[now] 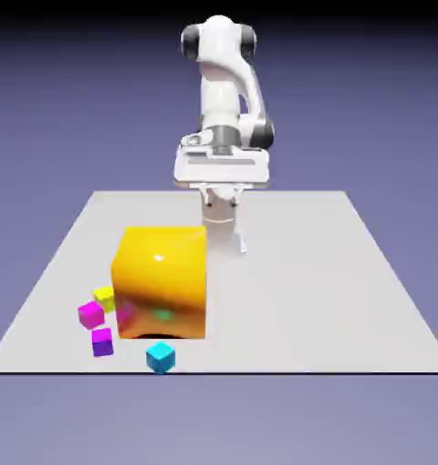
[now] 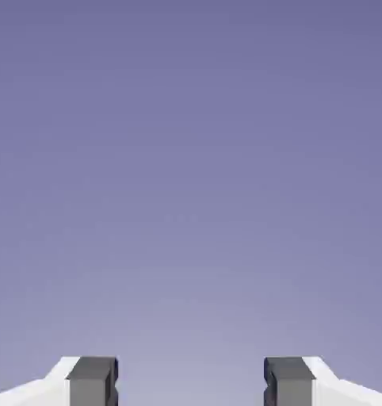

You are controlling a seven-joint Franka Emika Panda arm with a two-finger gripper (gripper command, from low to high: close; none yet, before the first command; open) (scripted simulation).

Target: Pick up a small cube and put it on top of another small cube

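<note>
in the exterior view, the small purple cube sits on the tabletop, close to the near edge and toward the near corner at the exterior view's left. item appears light and rigid; faces look flat and possibly a little slick, with no sign of fragility. recommended hold: two opposite side faces, squarely, at mid-height, with modest pressure, since an off-centre pinch could twist it. access is judged tight: the magenta cube lies just beside it, the yellow cube farther in from the near edge, and the big orange cube stands near, tall enough to obstruct a low approach. the cyan cube is by the near edge, somewhat apart. appearance of item: tiny, plain, sharp-edged, upright, brighter violet on top and deep blue-purple on the side, no markings seen. which cube is to serve as the base cannot be determined. the gripper is well apart from all of the small cubes, toward the far edge.

in the hand view, the gripper has its fingertips standing apart, nothing between them but blue-violet backdrop. no cube shows here. lifting remains to be done.
</note>
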